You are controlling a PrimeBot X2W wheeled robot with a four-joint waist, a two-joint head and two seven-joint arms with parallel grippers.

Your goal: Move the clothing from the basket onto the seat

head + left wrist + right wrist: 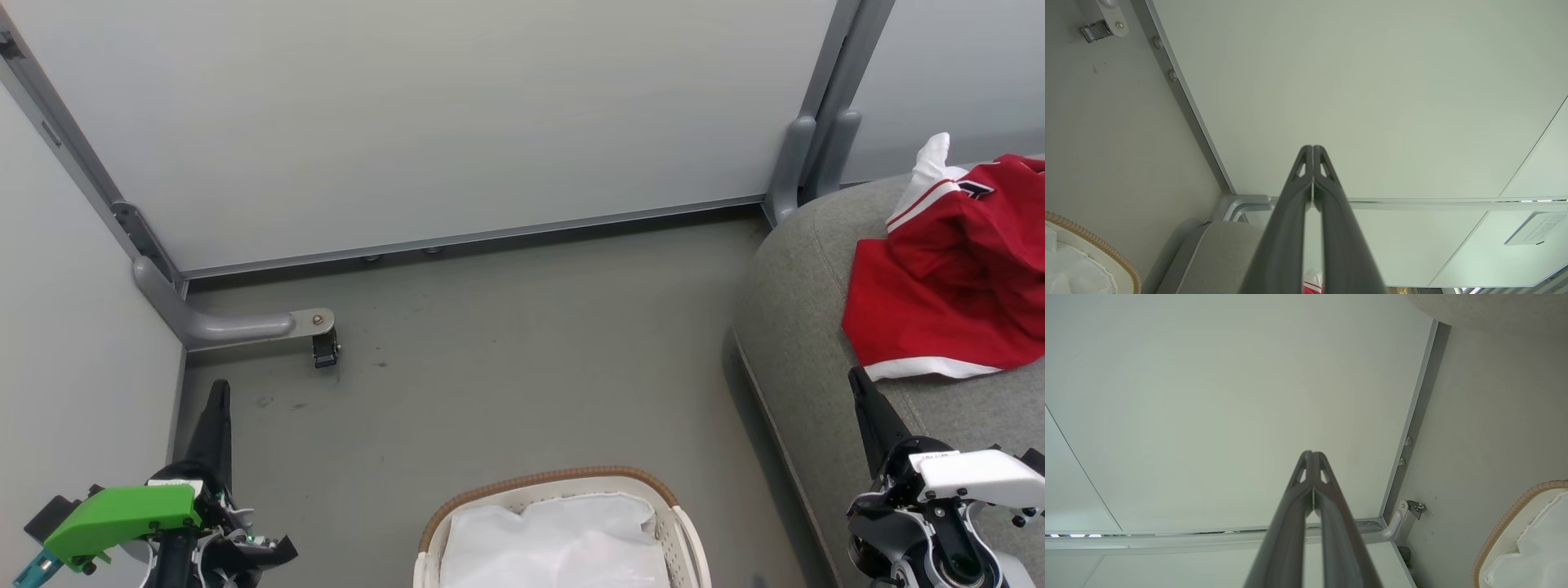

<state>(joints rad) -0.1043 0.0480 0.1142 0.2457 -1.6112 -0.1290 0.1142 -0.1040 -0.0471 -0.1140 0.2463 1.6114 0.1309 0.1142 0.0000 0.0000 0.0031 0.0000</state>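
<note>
Red clothing (947, 286) lies on the seat (792, 327), right of frame. Basket (555, 478), bottom centre, holds white fabric (563, 539), no red visible. Left fingers (214, 433) and right fingers (873, 416) pressed together, empty. Likely done; I'd probe under the white layer to confirm

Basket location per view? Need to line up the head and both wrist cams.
Head view: basket at bottom centre, cut off by the lower edge.
Left wrist view: basket in the bottom-left corner.
Right wrist view: basket in the bottom-right corner.
Shared landmark: the caster on the grey partition foot, on the floor beyond the basket.
</note>
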